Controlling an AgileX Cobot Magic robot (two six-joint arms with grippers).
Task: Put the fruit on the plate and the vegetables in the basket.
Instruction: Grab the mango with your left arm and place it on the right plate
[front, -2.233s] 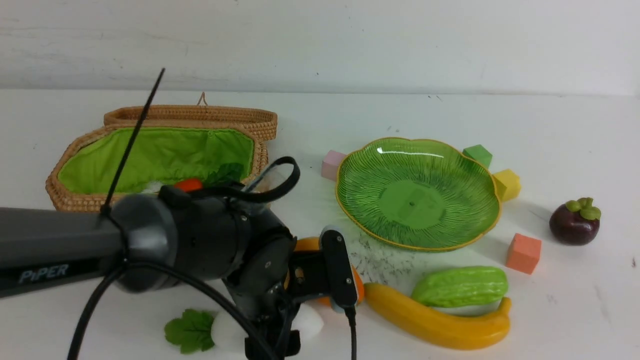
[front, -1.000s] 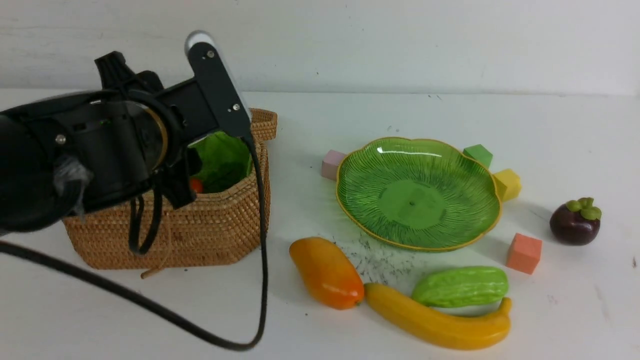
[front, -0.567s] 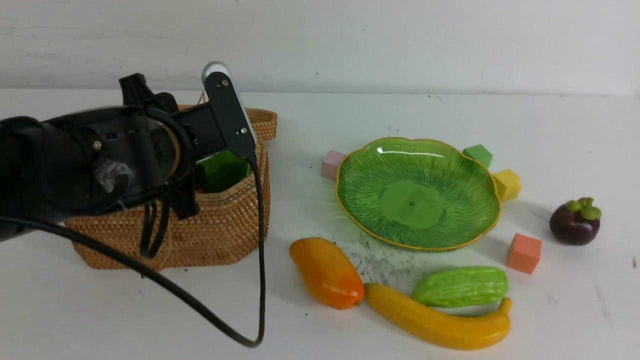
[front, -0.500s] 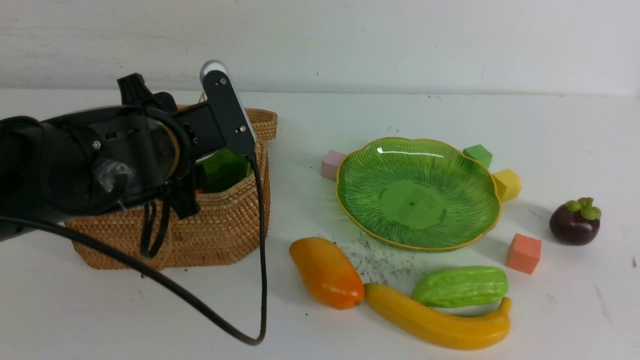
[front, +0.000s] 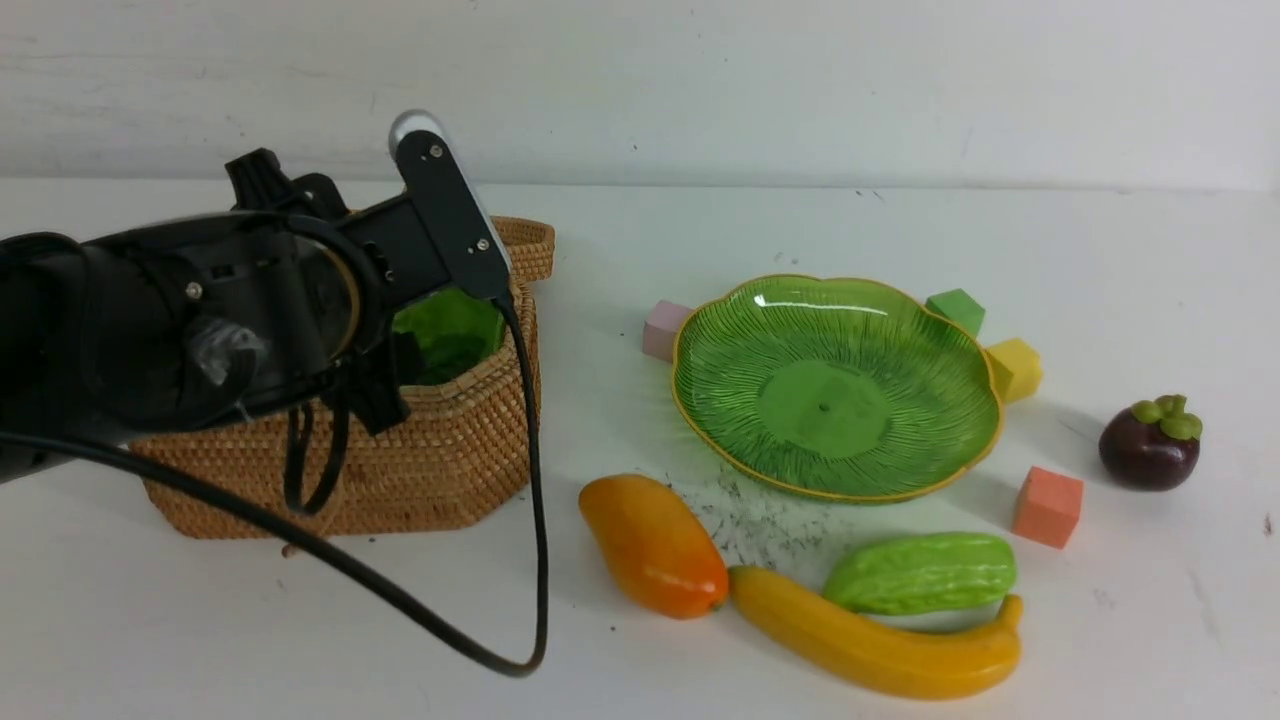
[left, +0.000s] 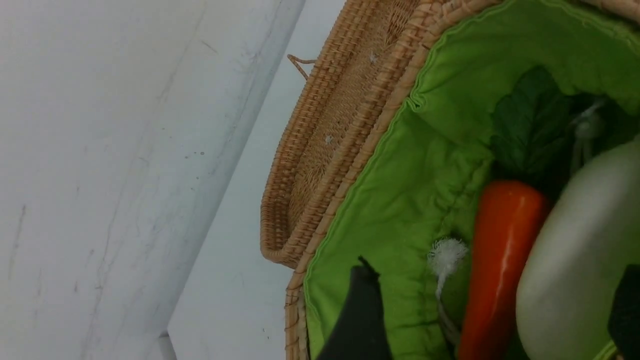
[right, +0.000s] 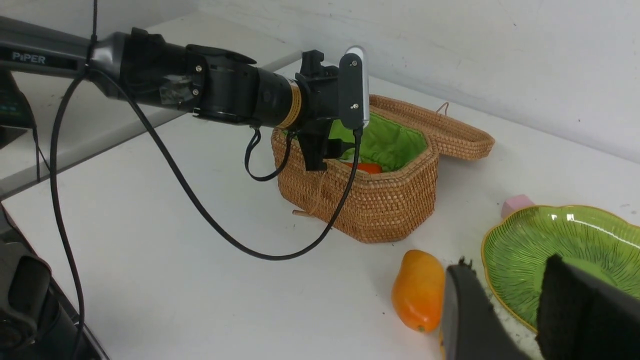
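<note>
My left gripper (left: 495, 267) hangs inside the wicker basket (front: 430, 470), jaws open wide. The white radish (left: 575, 250) lies between its fingers beside the orange carrot (left: 500, 260), on the green lining; one finger (left: 362, 310) stands well apart from it. On the table lie the mango (front: 655, 545), the banana (front: 880, 640) and the green gourd (front: 920, 572), touching each other. The mangosteen (front: 1150, 445) sits far right. The green plate (front: 835, 385) holds nothing. My right gripper (right: 510, 262) hovers part open high above the table, out of the front view.
The basket's lid (front: 520, 245) lies open behind it. Pink (front: 665, 328), green (front: 955, 308), yellow (front: 1015, 368) and orange (front: 1047, 506) cubes ring the plate. The left arm's cable (front: 530, 500) loops down in front of the basket.
The left gripper carried the radish from the table's front up into the basket. In the last half second its jaws have spread wider.
</note>
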